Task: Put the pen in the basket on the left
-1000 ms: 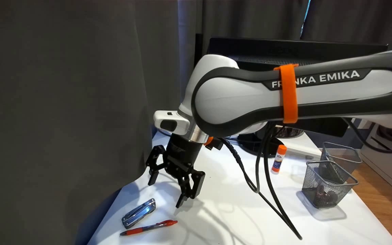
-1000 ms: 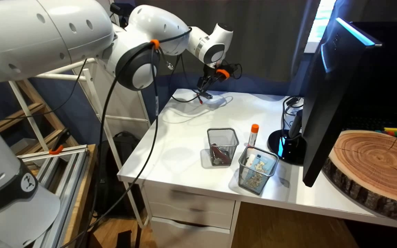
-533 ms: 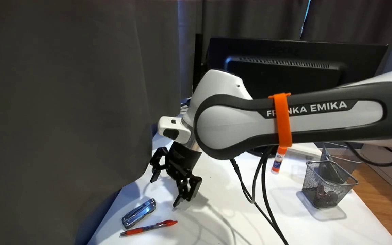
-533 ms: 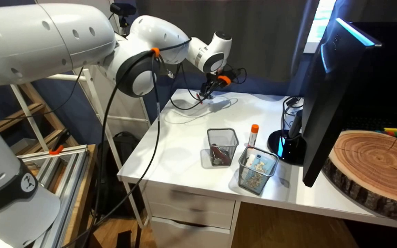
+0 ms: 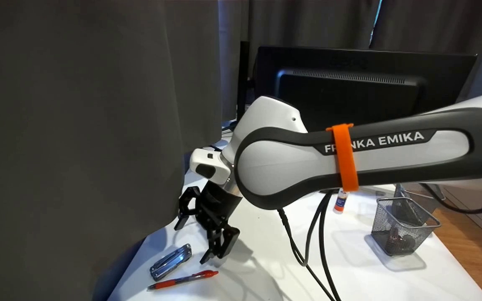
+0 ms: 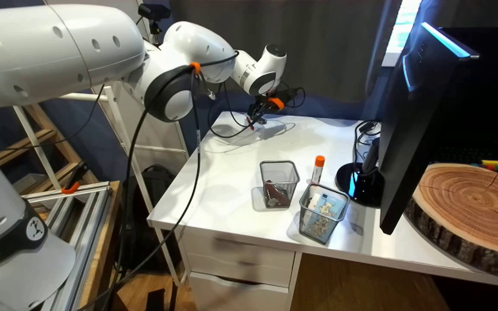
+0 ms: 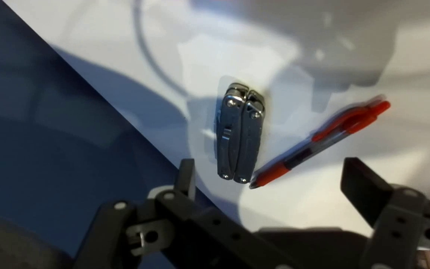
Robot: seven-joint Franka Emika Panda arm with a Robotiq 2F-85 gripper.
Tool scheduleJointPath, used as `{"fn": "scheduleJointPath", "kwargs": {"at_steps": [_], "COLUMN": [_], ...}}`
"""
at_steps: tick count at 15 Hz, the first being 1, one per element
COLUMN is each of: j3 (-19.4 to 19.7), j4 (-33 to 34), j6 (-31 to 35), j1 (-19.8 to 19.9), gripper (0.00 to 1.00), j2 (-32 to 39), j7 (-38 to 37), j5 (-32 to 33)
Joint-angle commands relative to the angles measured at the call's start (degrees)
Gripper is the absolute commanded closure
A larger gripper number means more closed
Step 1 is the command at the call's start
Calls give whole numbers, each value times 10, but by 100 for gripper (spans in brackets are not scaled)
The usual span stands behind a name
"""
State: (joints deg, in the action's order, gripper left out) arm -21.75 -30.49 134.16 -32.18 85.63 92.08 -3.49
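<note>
Pen [image 7: 319, 145], red: flat on the white counter [image 6: 227, 185], tip just beside a folded multitool [image 7: 240, 134]. Pincer [image 7: 270, 166]: spread wide, grasping nothing. Mesh basket [image 6: 280, 175], one of two: upright, well apart from pen.

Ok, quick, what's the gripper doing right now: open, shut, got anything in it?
Gripper: open, jaws wide apart, holding nothing; the red pen lies on the desk.
</note>
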Motion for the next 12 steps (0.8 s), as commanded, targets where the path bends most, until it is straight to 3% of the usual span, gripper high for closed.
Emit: {"fn": "scheduleJointPath", "kwargs": {"at_steps": [1,6,12], "j3": [7,24,12], "j4": [-28,-53,-54], "j6": [40,52,44], "j1": [5,7,15], "gripper": [0,0,0], "j2": [0,2,3], "j7": [-29,-61,-42], "j5": [-22,-29,-49]}}
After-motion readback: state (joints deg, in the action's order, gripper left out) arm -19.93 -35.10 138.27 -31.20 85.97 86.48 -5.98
